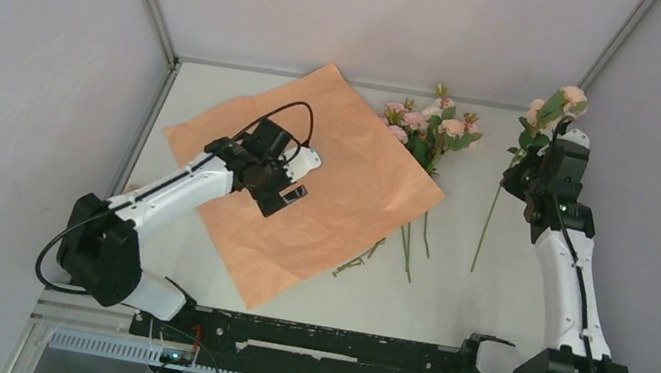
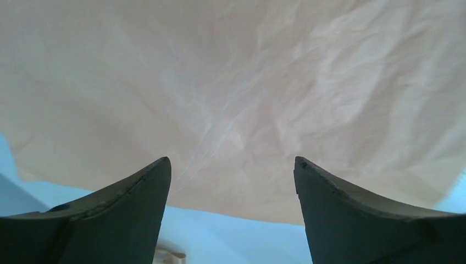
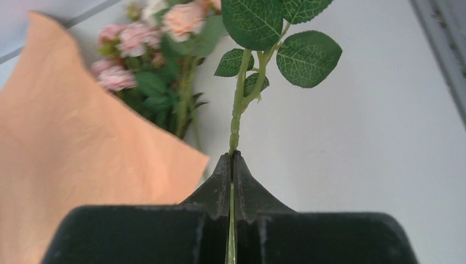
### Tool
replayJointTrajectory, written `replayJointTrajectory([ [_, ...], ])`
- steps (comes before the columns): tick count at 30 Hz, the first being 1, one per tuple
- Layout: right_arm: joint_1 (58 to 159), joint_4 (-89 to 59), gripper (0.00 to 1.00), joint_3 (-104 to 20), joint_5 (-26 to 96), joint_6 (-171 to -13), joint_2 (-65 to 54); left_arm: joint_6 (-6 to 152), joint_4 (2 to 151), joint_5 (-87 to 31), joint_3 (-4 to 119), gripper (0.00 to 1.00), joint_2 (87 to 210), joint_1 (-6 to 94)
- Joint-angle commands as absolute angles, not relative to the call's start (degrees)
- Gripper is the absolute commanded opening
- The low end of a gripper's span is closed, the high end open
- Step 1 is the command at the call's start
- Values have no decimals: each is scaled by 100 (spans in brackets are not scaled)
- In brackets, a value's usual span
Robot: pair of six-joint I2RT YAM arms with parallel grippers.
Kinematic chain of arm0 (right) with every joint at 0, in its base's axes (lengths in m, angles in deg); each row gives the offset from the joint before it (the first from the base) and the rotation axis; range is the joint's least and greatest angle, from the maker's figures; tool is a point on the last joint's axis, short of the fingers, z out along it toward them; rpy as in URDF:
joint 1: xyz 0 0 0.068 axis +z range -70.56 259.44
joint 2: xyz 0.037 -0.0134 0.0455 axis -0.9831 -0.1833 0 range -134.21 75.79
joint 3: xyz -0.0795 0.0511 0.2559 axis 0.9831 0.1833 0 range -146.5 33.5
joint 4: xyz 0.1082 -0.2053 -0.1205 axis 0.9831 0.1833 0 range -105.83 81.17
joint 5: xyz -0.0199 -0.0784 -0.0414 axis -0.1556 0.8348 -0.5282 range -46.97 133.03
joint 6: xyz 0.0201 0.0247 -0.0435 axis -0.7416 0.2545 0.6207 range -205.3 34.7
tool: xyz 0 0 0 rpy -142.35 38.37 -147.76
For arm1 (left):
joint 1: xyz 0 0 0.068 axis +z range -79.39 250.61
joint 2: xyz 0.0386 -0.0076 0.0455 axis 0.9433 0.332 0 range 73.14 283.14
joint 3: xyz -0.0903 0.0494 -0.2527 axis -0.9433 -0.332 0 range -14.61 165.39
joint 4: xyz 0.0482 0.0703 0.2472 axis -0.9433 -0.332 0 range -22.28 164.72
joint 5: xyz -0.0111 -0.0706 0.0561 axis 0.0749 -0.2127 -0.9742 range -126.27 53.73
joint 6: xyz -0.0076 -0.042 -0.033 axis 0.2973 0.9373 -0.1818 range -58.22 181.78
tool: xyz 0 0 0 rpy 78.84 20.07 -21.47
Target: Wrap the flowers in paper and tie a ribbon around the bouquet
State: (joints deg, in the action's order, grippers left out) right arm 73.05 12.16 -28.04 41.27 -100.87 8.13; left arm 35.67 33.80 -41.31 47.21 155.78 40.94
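The tan paper [image 1: 345, 199] lies spread flat on the table and fills the left wrist view [image 2: 231, 82]. My left gripper [image 1: 293, 183] hovers over its middle, open and empty [image 2: 231, 159]. A bunch of pink flowers [image 1: 430, 127] lies at the paper's far right corner, stems pointing towards me. My right gripper [image 1: 523, 176] is shut on the thin green stem [image 3: 237, 118] of one separate flower [image 1: 564, 102], held up off the table to the right. A thin tan strand [image 1: 357, 260] at the paper's right edge may be the ribbon; I cannot tell.
Grey walls enclose the white table [image 1: 450, 298] on the left, back and right. The black rail [image 1: 311, 337] carrying both arm bases runs along the near edge. The lying bunch [image 3: 165, 66] and the paper's corner [image 3: 82, 154] sit left of the held stem.
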Motion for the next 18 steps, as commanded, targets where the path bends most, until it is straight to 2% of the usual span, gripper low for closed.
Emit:
replayJointTrajectory([
  [1,8350,645,0,-2760,4207,-10550,1591,3895,2690,-2398,5425,90,14986,4293],
  [3,9270,-135,0,-2559,4292,-10943,1869,4063,2589,-1415,5656,99,14652,4437],
  [7,11090,-2143,0,-2306,4942,-11486,1581,4969,3577,-79,5491,100,13795,4501],
  [11,12341,-3492,0,-2333,5438,-11704,921,6031,4603,412,5110,100,13258,4513],
  [18,13160,-4559,0,-2407,6181,-11856,119,7263,5769,674,4712,100,13398,4791],
])
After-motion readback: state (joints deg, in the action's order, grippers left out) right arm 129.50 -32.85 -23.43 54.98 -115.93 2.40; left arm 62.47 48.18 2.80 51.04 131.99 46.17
